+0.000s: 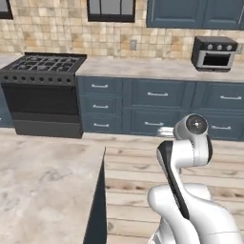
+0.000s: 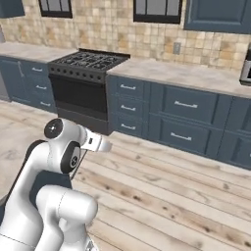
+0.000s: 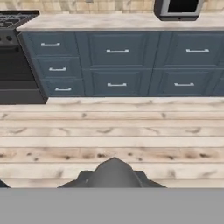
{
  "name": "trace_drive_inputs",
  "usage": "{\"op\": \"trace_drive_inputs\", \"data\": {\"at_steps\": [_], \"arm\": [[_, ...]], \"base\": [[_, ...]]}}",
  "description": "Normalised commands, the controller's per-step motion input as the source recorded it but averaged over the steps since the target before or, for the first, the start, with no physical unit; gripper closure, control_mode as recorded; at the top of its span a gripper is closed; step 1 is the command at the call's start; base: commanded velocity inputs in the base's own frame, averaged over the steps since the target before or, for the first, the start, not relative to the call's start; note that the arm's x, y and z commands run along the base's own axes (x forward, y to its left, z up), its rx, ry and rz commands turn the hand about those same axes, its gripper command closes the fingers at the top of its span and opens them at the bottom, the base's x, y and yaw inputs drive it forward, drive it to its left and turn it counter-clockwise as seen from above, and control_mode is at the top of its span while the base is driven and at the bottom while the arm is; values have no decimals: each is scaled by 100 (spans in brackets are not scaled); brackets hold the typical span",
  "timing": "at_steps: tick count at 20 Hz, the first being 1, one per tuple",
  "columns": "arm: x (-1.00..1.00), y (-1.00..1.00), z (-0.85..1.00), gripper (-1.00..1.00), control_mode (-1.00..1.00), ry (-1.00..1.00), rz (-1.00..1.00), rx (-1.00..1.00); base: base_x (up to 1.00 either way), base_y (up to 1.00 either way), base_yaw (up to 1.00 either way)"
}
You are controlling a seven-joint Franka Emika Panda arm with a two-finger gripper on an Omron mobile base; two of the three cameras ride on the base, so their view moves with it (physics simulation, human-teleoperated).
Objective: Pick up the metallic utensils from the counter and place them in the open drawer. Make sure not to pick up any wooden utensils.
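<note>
counter (image 1: 43, 190): marbled beige-grey top, in front of the stove (image 1: 43, 90) on the near side of the floor. Lower left of the left base view. Its dark side face drops to the floor along its right edge. The part of the top in view is bare.

gripper (image 3: 113, 168): fingertips pressed together, reading as one dark hump at the bottom of the hand view. Can't tell if anything is pinched between them. It points across the floor at the cabinets right of the stove, off the counter's right edge.

arm (image 1: 183, 162): white links, dark joints. Stands right of the counter over the plank floor (image 1: 138, 176), elbow folded, wrist aimed toward the back wall.

cabinets (image 1: 157, 107): dark blue run with silver handles, butted against the stove's right side. All fronts in view look flush.

worktop (image 1: 143, 69): marbled, narrower, on top of that run, level with the stove's burners.

toaster oven (image 1: 214, 53): dark, on the worktop, well right of the stove.

outlet (image 1: 133, 45): on the tan tile wall, up and right of the stove.

window (image 1: 111, 10): dark frame, above the outlet.
</note>
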Motion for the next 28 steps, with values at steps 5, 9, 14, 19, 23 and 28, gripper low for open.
{"op": "trace_drive_inputs", "data": {"at_steps": [5, 9, 14, 19, 23, 28], "arm": [[0, 0, 0, 100, 100, 0, 0, 0], [0, 0, 0, 100, 100, 0, 0, 0], [0, 0, 0, 100, 100, 0, 0, 0], [0, 0, 0, 100, 100, 0, 0, 0], [0, 0, 0, 100, 100, 0, 0, 0], [0, 0, 0, 100, 100, 0, 0, 0]], "base": [[100, -66, 15], [100, -76, 10], [100, -56, 17], [100, -27, 29], [100, -8, 41], [100, -2, 51]]}}
